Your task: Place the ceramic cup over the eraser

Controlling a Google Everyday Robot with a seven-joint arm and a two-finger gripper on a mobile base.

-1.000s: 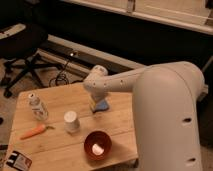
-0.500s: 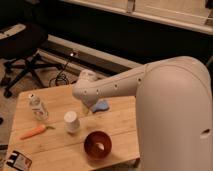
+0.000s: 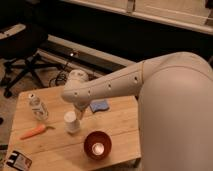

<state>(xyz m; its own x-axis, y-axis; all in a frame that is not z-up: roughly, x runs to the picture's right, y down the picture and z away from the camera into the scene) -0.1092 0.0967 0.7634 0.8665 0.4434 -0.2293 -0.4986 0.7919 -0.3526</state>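
Observation:
The ceramic cup (image 3: 71, 121), small, white and tapered, stands upside-down on the wooden table (image 3: 120, 125), left of middle. The eraser (image 3: 17, 161), a flat dark block with a white and red-orange label, lies at the table's front left corner, well apart from the cup. My gripper (image 3: 79, 110) hangs from the white arm just above and to the right of the cup, close to its top. The arm's wrist hides most of the gripper.
A red-brown bowl (image 3: 97, 145) sits in front and to the right of the cup. A blue pad (image 3: 99, 105) lies behind it. A clear plastic bottle (image 3: 37, 106) and an orange carrot (image 3: 34, 131) are to the left. An office chair (image 3: 20, 55) stands beyond the table's left end.
The arm has swung left, from over the blue pad to just above the cup. The objects on the table have not moved.

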